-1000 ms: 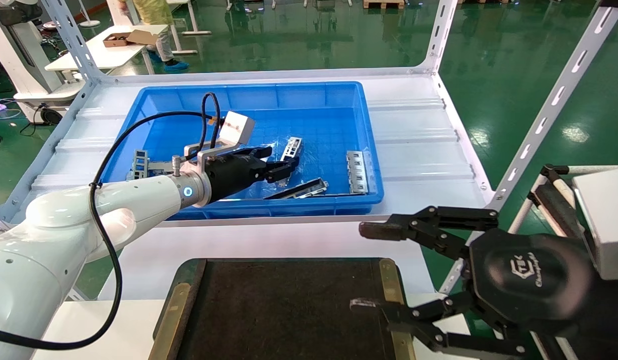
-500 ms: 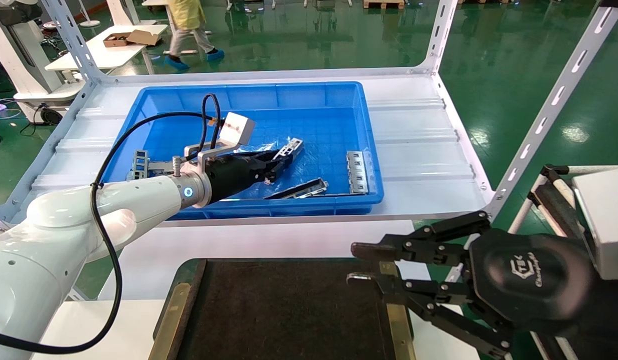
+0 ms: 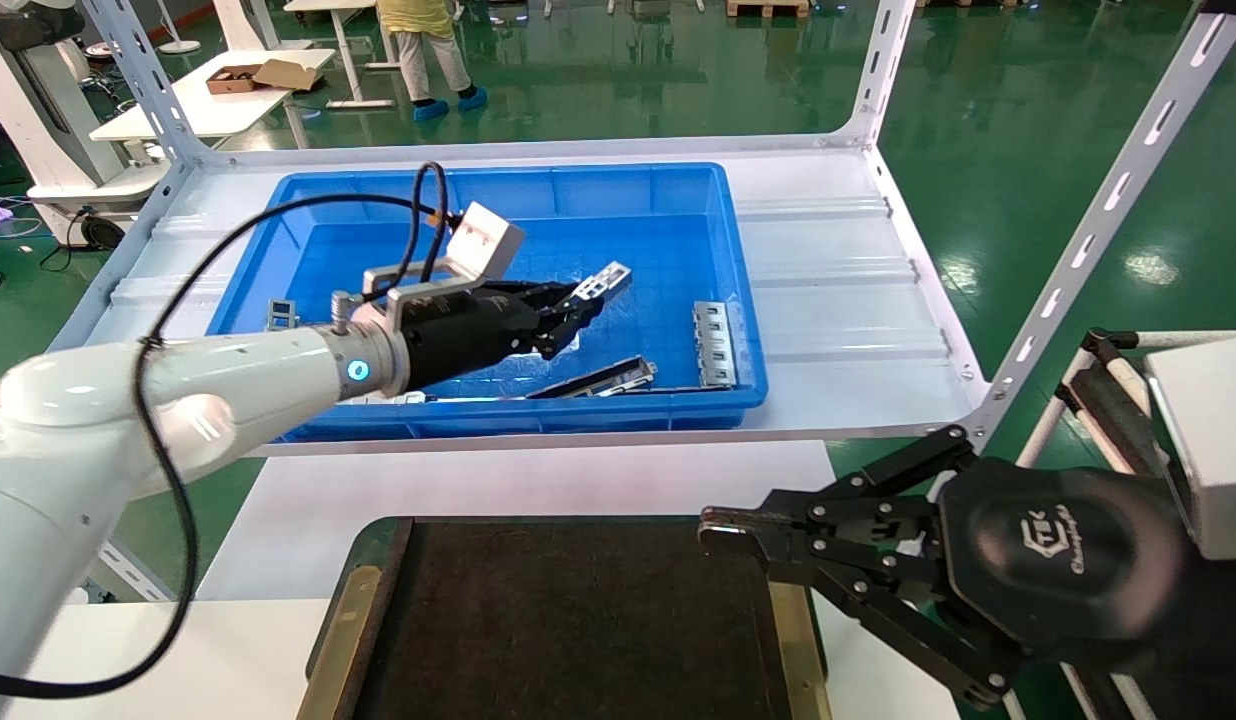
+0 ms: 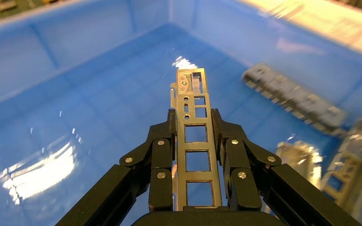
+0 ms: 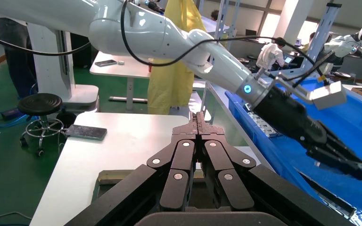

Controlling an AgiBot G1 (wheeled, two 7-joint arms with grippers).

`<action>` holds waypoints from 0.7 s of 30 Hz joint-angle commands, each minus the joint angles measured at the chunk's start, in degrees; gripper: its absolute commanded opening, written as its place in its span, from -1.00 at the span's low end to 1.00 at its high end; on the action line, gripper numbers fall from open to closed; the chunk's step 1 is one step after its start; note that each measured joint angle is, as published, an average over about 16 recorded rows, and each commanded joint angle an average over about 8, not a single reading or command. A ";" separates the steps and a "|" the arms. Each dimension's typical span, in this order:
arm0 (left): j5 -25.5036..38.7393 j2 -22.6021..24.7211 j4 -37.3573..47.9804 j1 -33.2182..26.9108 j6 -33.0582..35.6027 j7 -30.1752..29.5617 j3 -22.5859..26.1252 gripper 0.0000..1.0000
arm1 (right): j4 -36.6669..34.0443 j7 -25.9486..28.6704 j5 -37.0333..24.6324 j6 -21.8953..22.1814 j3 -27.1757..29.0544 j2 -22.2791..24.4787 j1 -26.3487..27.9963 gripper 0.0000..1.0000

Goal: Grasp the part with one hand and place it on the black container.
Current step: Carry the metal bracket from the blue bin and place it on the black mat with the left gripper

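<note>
- While clamped lengthwise between the fingers of the left pincer (image 3: 568, 318), the part (image 3: 603, 283) is held clear of the floor of the blue bin (image 3: 678, 200), its free end tilted up and away from the arm (left wrist view: the part (image 4: 194, 136) runs straight out between the two fingers (image 4: 160, 160), its rectangular cutouts facing the camera).
- Left pincer: closed on the part's long edges, poised over the middle of the bin, above the parts lying there.
- Remaining contents of the bin: a grey slotted plate (image 3: 714, 345) near the right wall, a dark long strip (image 3: 598, 380) by the front wall, and another grey piece (image 3: 281, 313) at the left, partly hidden behind the arm.
- Black container (image 3: 568, 620): on the bench nearer the robot, well apart from the bin, its dark surface bare where visible.
- Right pincer (image 3: 723, 530): fingers pressed together, holding nothing, parked at the container's right rim (right wrist view confirms the closed tips (image 5: 198, 123)).
- Risk, as a judgement: the grip bears only on thin edges, so the strip could pivot or slip out during the carry; its projecting end could catch the bin's front wall if moved too low; the parked right pincer crowds one side of the drop area.
</note>
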 commanded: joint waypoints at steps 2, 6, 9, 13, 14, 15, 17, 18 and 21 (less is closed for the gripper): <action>-0.79 -1.06 -0.10 -0.59 3.48 2.03 -0.43 -1.00 | 0.00 0.00 0.00 0.00 -0.01 0.00 0.00 -1.00; -2.23 -2.85 -0.90 -1.19 9.29 3.99 -1.25 -1.00 | 0.00 -0.01 0.01 0.01 -0.01 0.01 0.00 -1.00; -3.26 -4.02 -1.72 -1.43 13.37 4.81 -1.79 -1.00 | 0.00 -0.01 0.01 0.01 -0.02 0.01 0.00 -1.00; -4.55 -5.50 -3.40 -1.33 18.78 4.76 -2.35 -1.00 | 0.00 -0.01 0.02 0.01 -0.03 0.01 0.01 -1.00; -4.86 -5.89 -3.98 -1.18 20.10 4.61 -2.46 -1.00 | 0.00 -0.02 0.02 0.01 -0.03 0.01 0.01 -1.00; -5.18 -6.31 -4.71 -0.95 21.49 4.42 -2.57 -1.00 | 0.00 -0.02 0.02 0.01 -0.03 0.01 0.01 -1.00; -5.77 -7.23 -6.42 -0.27 24.10 4.00 -2.75 -1.00 | 0.00 -0.02 0.03 0.02 -0.04 0.02 0.01 -1.00; -6.05 -7.72 -7.46 0.25 25.33 3.73 -2.80 -1.00 | 0.00 -0.02 0.03 0.02 -0.04 0.02 0.01 -1.00; -6.77 -9.28 -11.09 2.35 28.27 2.72 -2.90 -1.00 | 0.00 -0.02 0.03 0.02 -0.05 0.02 0.01 -1.00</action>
